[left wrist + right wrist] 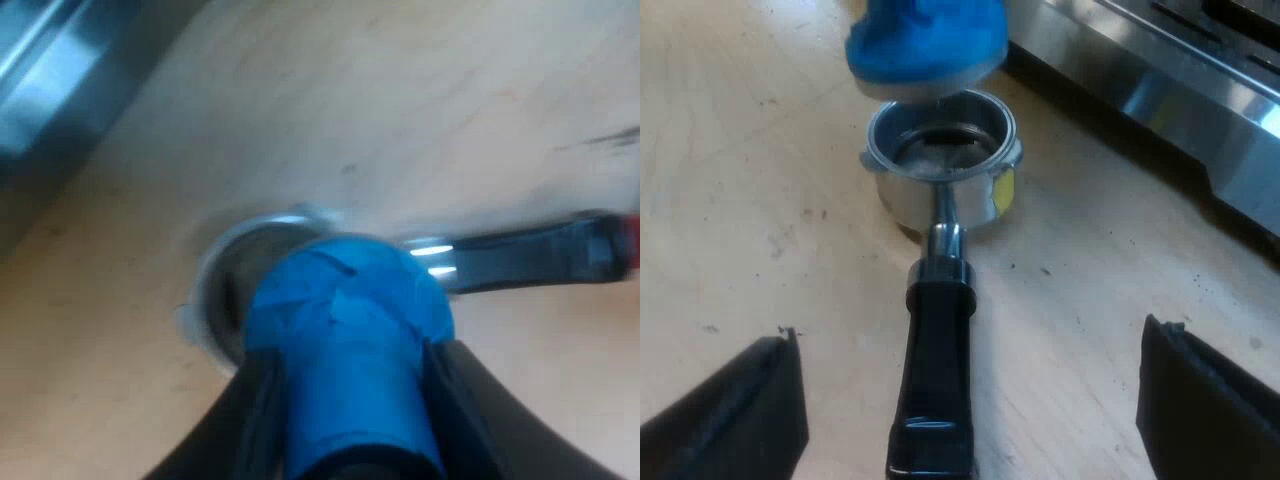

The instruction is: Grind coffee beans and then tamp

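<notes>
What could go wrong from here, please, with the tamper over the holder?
1. The blue tamper, held by the left gripper, hangs off-centre over the holder; it might catch the rim and tip it.
2. The jaws of the right gripper stand open, clear of the handle, so the loose holder could slide under pressure.

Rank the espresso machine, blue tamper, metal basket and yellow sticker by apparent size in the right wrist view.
1. espresso machine
2. metal basket and blue tamper: similar width, tamper cut off, so unranked
3. yellow sticker on the basket
</notes>
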You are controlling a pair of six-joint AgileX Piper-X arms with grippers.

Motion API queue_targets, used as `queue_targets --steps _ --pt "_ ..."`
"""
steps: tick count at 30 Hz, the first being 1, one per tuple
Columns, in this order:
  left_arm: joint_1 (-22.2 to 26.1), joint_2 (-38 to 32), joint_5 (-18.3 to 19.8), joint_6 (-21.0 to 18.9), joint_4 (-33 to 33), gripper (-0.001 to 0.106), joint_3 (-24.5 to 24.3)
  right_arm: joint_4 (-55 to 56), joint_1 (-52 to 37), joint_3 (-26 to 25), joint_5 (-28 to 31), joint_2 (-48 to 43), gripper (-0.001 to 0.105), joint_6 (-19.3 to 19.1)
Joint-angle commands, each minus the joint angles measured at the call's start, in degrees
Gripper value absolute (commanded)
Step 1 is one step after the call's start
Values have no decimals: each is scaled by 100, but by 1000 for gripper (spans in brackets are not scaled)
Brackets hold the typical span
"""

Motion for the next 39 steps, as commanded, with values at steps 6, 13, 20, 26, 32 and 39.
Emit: queue_targets --steps 6,13,20,26,32,39 --pt "-10 366 -203 -46 -133 0 -52 -38 1 -4 69 -36 71 21" --pt "-10 601 -203 1 -207 0 -52 -38 1 -4 69 -36 71 21" --pt "-10 696 -203 1 -360 0 -52 -38 1 -4 69 -36 71 21" --pt "-10 913 -203 1 -345 0 -52 -38 1 -4 69 -36 71 21" --pt "-10 1108 -222 67 -345 0 -52 -38 1 -4 69 -36 71 21" --pt "-23 1144 -561 160 -443 0 460 -38 1 -4 69 -36 71 21"
